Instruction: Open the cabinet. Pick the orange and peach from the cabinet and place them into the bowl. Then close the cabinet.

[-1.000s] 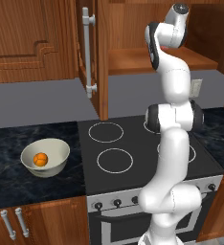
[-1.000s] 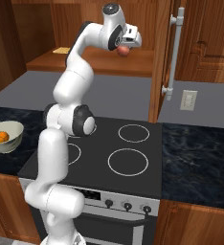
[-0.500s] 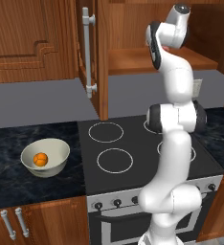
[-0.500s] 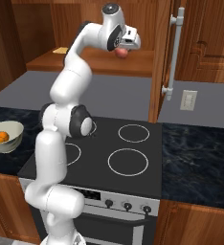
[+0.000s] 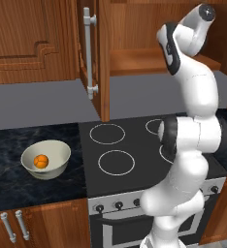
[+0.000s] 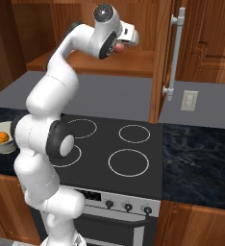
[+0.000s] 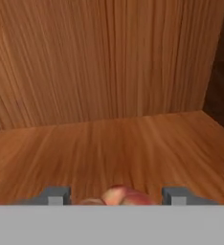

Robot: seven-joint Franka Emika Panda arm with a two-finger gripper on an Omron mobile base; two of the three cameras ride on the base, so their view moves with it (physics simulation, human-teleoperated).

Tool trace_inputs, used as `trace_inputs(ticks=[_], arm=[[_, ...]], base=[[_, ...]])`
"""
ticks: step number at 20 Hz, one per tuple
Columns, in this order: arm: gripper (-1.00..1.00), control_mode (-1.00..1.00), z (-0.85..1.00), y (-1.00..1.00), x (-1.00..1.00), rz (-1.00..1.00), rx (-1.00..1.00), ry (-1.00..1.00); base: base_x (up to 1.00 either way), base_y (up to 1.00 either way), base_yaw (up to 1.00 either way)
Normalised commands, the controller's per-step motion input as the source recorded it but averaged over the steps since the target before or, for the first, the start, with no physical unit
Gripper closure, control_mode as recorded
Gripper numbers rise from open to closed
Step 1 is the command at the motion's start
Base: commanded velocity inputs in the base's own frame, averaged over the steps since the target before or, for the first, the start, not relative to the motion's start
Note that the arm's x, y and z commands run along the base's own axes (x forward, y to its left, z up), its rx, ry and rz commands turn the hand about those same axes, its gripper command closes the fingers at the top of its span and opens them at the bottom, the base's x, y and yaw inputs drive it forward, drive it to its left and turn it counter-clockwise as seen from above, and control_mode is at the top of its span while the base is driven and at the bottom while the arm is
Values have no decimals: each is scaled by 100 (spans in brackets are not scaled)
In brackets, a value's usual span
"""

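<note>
- The cabinet (image 5: 103,53) stands open above the stove (image 5: 130,155), its door swung out so the long silver handle (image 5: 89,51) faces the room.
- The end effector (image 7: 115,197) is inside the cabinet, just above its wooden shelf (image 7: 109,153), pointing at the back wall.
- The peach (image 7: 121,196) sits between the two fingertips (image 7: 55,195), which stand on either side of it. The fingers are spread about as wide as the fruit, but I cannot tell whether they press on it.
- From the right base view, the peach (image 6: 118,48) shows as a pinkish spot under the hand at the cabinet's shelf level.
- The orange (image 5: 40,161) lies in the bowl (image 5: 57,162), well below and to the left of the cabinet.
- The bowl rests on the dark surface (image 5: 18,186) just left of the stove.
</note>
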Motion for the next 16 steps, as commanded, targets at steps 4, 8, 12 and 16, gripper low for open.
trace_inputs(ticks=[4,8,12,16], arm=[[100,-100,44,10,-100,0,0,-44],[100,-100,54,15,-100,0,1,-22],[100,-100,77,18,-100,0,6,-4],[100,-100,87,17,-100,0,9,0]], base=[[0,0,0],[0,0,0],[0,0,0],[0,0,0]])
